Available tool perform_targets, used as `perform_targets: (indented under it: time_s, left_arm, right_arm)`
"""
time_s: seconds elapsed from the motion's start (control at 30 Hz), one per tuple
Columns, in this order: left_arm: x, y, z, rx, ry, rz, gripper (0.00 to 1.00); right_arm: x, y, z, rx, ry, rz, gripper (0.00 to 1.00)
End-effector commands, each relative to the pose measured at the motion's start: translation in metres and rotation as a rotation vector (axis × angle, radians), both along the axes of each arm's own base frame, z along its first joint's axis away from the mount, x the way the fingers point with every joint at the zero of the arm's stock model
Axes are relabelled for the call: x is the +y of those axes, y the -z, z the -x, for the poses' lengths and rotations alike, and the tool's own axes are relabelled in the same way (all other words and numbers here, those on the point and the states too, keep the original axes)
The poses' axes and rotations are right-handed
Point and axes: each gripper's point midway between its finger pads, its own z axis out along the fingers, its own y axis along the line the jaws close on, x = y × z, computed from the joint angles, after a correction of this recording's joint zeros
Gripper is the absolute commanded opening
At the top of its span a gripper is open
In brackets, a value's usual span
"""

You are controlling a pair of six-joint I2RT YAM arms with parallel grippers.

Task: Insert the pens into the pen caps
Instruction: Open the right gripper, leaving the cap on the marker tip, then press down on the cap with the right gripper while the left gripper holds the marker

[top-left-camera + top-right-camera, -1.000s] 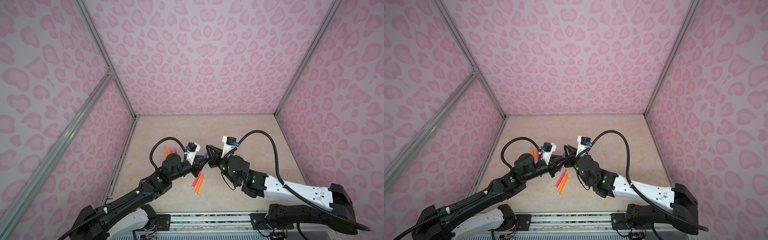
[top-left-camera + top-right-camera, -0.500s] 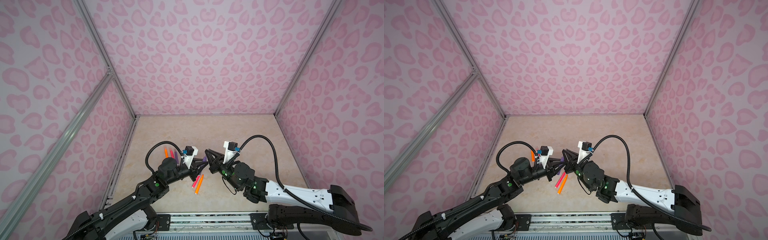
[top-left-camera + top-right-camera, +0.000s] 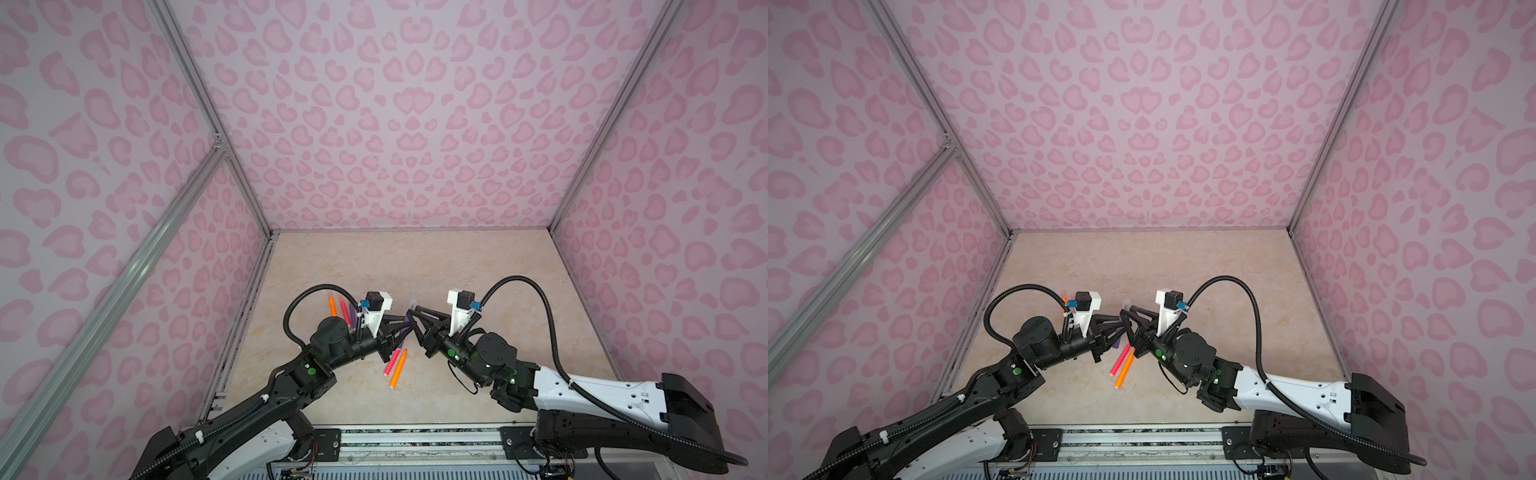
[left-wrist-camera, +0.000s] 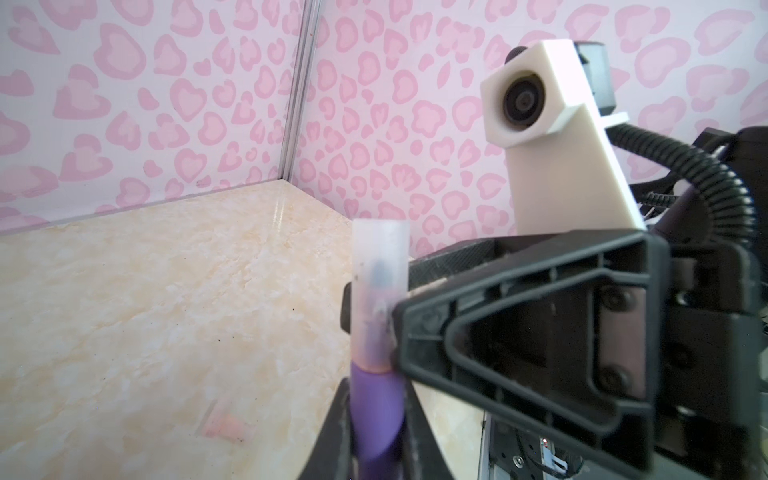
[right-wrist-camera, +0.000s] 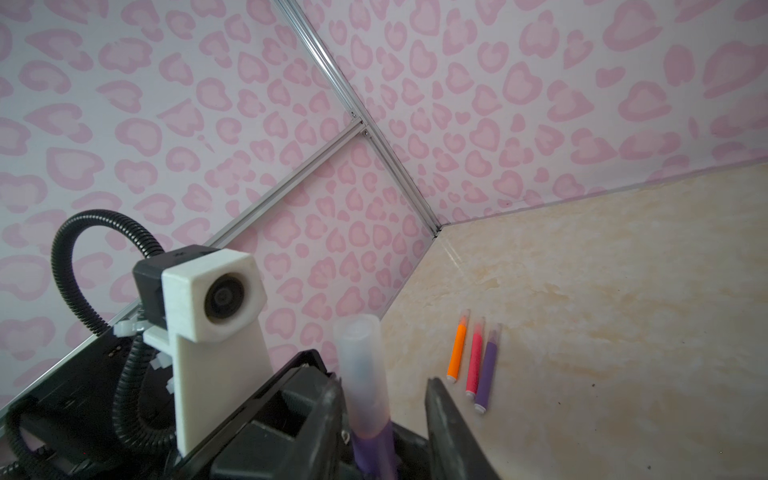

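Gripping the held purple pen point(image 4: 376, 411) by its barrel, the left gripper point(image 4: 374, 434) was clenched on it above the table point(image 3: 415, 266), near the middle and toward the front. A clear cap point(image 4: 378, 282) sat over the pen's tip, its lower rim meeting the purple barrel, and the dark tip showed faintly through the plastic. The right gripper point(image 5: 384, 395) held its jaws apart on either side of that cap. One finger stood just beside the cap, and whether it touched could not be told. The other finger stood clear of it, with bare table showing in the gap. The right gripper was released and carried nothing. In both top views the two grippers met tip to tip, each arm reaching in from its own side.

Three pens lay side by side in a row toward the left side of the table, behind the left gripper: a capped orange pen point(image 5: 457, 349), a capped pink pen point(image 5: 475, 358) and a capped purple pen point(image 5: 489, 368). Each had a clear cap on one end and a white butt at the other. Two others lay together on the table in front of the grippers, a bare pink pen point(image 3: 393, 362) and a bare orange pen point(image 3: 398, 369), touching or nearly so, with their pointed tips showing. A faint see-through piece point(image 4: 226, 424) lay flat on the table near the left gripper, too blurred to name.
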Motion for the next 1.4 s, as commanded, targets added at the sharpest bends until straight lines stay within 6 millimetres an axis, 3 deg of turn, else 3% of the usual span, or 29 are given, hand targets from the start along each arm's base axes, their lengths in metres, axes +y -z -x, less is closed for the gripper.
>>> perform_targets:
  time_s: [0.0,0.27,0.37,0.87,1.1,1.37]
  left_arm:
    - [0.000,-0.018,0.000,-0.059,0.001,0.046,0.03]
    - [0.000,-0.011,-0.012,-0.047,-0.050,-0.007,0.03]
    - [0.003,-0.002,-0.026,-0.031,-0.123,-0.061,0.03]
    - [0.016,0.004,-0.040,-0.056,-0.262,-0.121,0.03]
    - [0.017,0.003,-0.039,-0.057,-0.264,-0.121,0.03]
    - [0.016,0.003,-0.038,-0.058,-0.259,-0.123,0.03]
  right_arm:
    - [-0.005,0.000,-0.002,-0.002,0.027,0.017,0.43]
    - [-0.032,-0.016,-0.009,-0.007,0.138,0.040,0.71]
    - [-0.033,-0.022,-0.015,0.019,0.173,0.093,0.74]
    - [0.003,-0.028,-0.050,0.097,0.267,0.326,0.64]
    - [0.019,-0.020,-0.065,0.140,0.241,0.362,0.47]
    - [0.031,-0.014,-0.069,0.159,0.223,0.391,0.30]
